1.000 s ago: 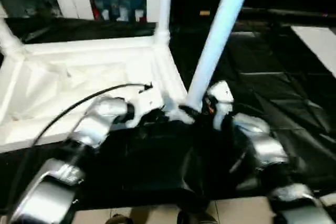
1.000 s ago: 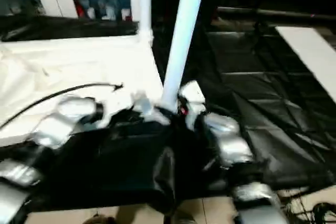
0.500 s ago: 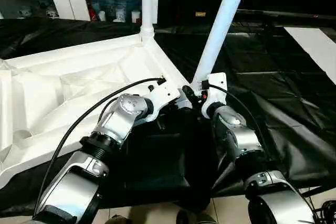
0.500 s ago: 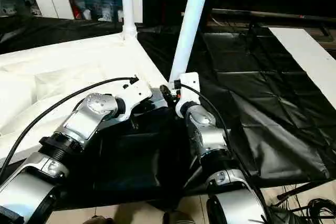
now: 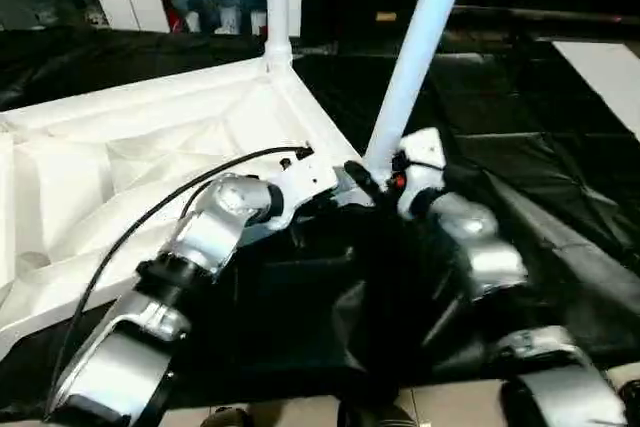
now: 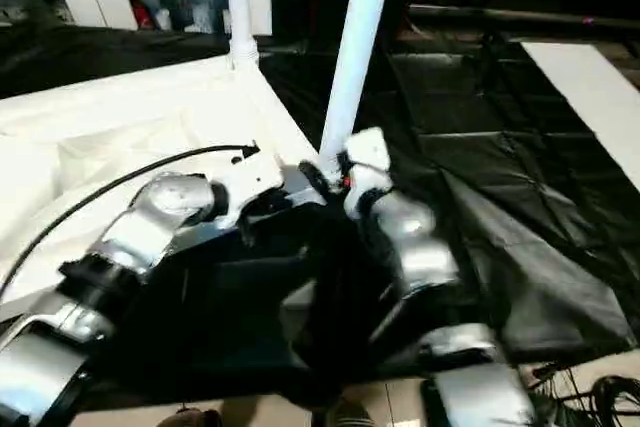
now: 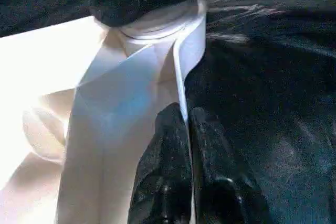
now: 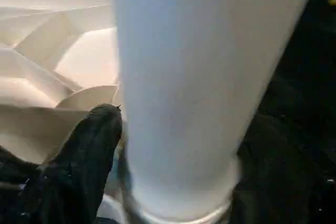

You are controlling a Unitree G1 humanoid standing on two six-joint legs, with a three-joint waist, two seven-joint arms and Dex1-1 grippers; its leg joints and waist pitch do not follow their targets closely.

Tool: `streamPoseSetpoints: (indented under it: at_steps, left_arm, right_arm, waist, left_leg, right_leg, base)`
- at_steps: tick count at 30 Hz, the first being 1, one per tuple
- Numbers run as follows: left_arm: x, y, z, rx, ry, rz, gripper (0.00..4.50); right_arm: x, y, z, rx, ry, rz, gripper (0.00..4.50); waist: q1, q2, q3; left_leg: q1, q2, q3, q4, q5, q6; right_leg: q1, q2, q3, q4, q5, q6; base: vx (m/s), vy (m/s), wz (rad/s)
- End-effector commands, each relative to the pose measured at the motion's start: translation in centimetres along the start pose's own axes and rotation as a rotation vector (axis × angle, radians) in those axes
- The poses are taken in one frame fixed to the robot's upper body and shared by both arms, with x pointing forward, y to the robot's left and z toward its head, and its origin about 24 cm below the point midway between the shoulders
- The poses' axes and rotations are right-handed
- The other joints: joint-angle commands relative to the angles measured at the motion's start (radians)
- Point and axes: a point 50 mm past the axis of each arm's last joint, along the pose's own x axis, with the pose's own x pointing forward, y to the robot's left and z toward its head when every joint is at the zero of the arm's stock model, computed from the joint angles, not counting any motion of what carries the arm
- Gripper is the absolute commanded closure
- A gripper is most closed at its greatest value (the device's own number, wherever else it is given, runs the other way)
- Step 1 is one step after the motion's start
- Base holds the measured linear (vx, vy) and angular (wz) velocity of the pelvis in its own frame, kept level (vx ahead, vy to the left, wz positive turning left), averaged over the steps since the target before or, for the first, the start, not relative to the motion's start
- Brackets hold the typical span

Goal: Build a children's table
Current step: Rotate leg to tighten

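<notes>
Right gripper (image 8: 178,177) astride smooth tubular leg (image 5: 415,52)

Counter (image 5: 520,147) draped in creased black sheeting. Lying on it: upturned white tabletop (image 5: 130,157), ribbed side up, over left half; flat white board (image 6: 600,97) at far right edge, well apart.
</notes>
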Motion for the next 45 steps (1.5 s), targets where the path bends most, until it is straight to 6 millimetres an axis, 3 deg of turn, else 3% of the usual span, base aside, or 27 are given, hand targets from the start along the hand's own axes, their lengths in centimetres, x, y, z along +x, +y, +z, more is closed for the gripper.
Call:
streamPoseSetpoints:
  at_steps: [1,3,5,7,9,12,14,16,19,23,26,37,42,45]
  left_arm:
    - [-0.4,-1.8,-2.5,0.006,0.053,-0.146,4.5]
    - [-1.0,-2.2,-2.5,0.032,0.023,-0.214,4.5]
    - [-1.9,-2.9,-2.2,0.06,-0.027,-0.308,4.5]
    - [-2.3,-3.2,-1.9,0.043,-0.059,-0.356,4.5]
    - [-2.5,-3.3,-1.8,0.038,-0.065,-0.366,4.5]
    - [-2.8,-3.5,-1.5,0.045,-0.071,-0.395,4.5]
    - [-2.9,-3.6,-1.5,0.054,-0.073,-0.409,4.5]
    - [-2.9,-3.6,-1.6,0.055,-0.071,-0.411,4.5]
    - [-3.0,-3.6,-1.7,0.054,-0.069,-0.417,4.5]
    - [-3.3,-3.7,-1.8,0.051,-0.067,-0.424,4.5]
    - [-3.3,-3.7,-1.8,0.048,-0.065,-0.425,4.5]
    - [-3.4,-3.7,-2.1,0.038,-0.054,-0.436,4.5]
    - [-3.1,-3.7,-2.5,0.025,-0.038,-0.399,4.5]
    - [-2.5,-3.3,-2.8,0.01,-0.015,-0.32,4.5]
  right_arm:
    - [-1.3,0.1,-0.3,-0.037,0.033,0.145,0.62]
    - [-2.4,0.4,-0.3,-0.076,0.045,0.269,0.62]
    - [-4.3,1.0,-0.7,-0.104,0.07,0.449,0.62]
    - [-4.9,1.2,-1.0,-0.089,0.082,0.499,0.62]
    - [-5.1,1.2,-1.0,-0.087,0.086,0.51,0.62]
    - [-5.3,1.6,-1.1,-0.097,0.095,0.554,0.62]
    - [-5.2,2.0,-1.3,-0.116,0.105,0.572,0.62]
    - [-5.0,2.0,-1.3,-0.125,0.106,0.574,0.62]
    - [-5.0,2.1,-1.2,-0.128,0.111,0.589,0.62]
    - [-5.1,2.2,-1.5,-0.131,0.134,0.612,0.62]
    - [-5.1,2.1,-1.6,-0.137,0.145,0.602,1.0]
    - [-5.0,2.1,-1.9,-0.112,0.142,0.588,1.63]
    - [-4.6,1.9,-2.7,-0.036,0.13,0.493,1.73]
    - [-4.1,1.5,-3.5,0.016,0.148,0.371,1.74]
  waist:
    - [0.007,0.0,-0.055]
    - [0.005,0.003,-0.057]
    - [0.014,0.004,-0.066]
    - [0.014,0.004,-0.065]
    - [0.014,0.005,-0.066]
    - [0.014,0.007,-0.056]
    - [0.017,0.009,-0.052]
    - [0.02,0.008,-0.051]
    - [0.02,0.008,-0.053]
    - [0.02,0.005,-0.057]
    - [0.021,0.005,-0.055]
    - [0.02,0.006,-0.057]
    - [0.019,0.007,-0.057]
    - [0.012,0.006,-0.052]
  left_leg:
    - [-0.003,0.054,-0.023,-0.062,-0.107,0.114]
    - [-0.006,0.055,-0.023,-0.061,-0.076,0.132]
    - [0.0,0.057,-0.02,-0.052,0.001,0.167]
    - [-0.002,0.059,-0.017,-0.05,0.042,0.196]
    - [-0.002,0.061,-0.017,-0.048,0.063,0.208]
    - [0.0,0.065,-0.017,-0.054,0.001,0.187]
    - [0.007,0.068,-0.017,-0.058,-0.057,0.149]
    - [0.006,0.066,-0.018,-0.06,-0.07,0.123]
    - [0.004,0.063,-0.018,-0.058,-0.06,0.116]
    - [0.0,0.06,-0.018,-0.053,-0.019,0.137]
    - [0.0,0.06,-0.017,-0.053,-0.015,0.143]
    - [0.0,0.059,-0.018,-0.051,-0.009,0.144]
    - [0.0,0.059,-0.018,-0.051,-0.025,0.137]
    - [-0.002,0.06,-0.021,-0.054,-0.085,0.105]
  right_leg:
    - [0.055,-0.079,0.05,-0.064,-0.128,-0.229]
    - [0.055,-0.079,0.046,-0.058,-0.075,-0.247]
    - [0.065,-0.077,0.048,-0.037,0.087,-0.28]
    - [0.061,-0.075,0.046,-0.028,0.179,-0.313]
    - [0.06,-0.074,0.042,-0.023,0.206,-0.332]
    - [0.054,-0.078,0.041,-0.037,0.067,-0.329]
    - [0.05,-0.079,0.042,-0.049,-0.05,-0.308]
    - [0.049,-0.078,0.044,-0.05,-0.083,-0.291]
    - [0.052,-0.078,0.045,-0.048,-0.069,-0.283]
    - [0.056,-0.078,0.045,-0.038,0.004,-0.288]
    - [0.055,-0.077,0.044,-0.039,-0.001,-0.288]
    - [0.056,-0.076,0.044,-0.036,0.009,-0.293]
    - [0.055,-0.078,0.044,-0.039,-0.02,-0.291]
    - [0.052,-0.078,0.045,-0.051,-0.124,-0.274]
  base:
    - [0.052,-0.032,0.01]
    - [0.026,-0.016,0.0]
    - [0.057,-0.027,0.02]
    - [0.028,-0.007,0.02]
    - [0.0,0.0,0.0]
    - [0.0,0.0,0.0]
    - [0.0,0.0,0.0]
    - [0.0,0.0,0.0]
    - [0.0,0.0,0.0]
    - [0.0,0.0,0.0]
    - [0.0,0.0,0.0]
    - [0.0,0.0,0.0]
    - [0.0,0.0,0.0]
    - [0.0,0.0,0.0]
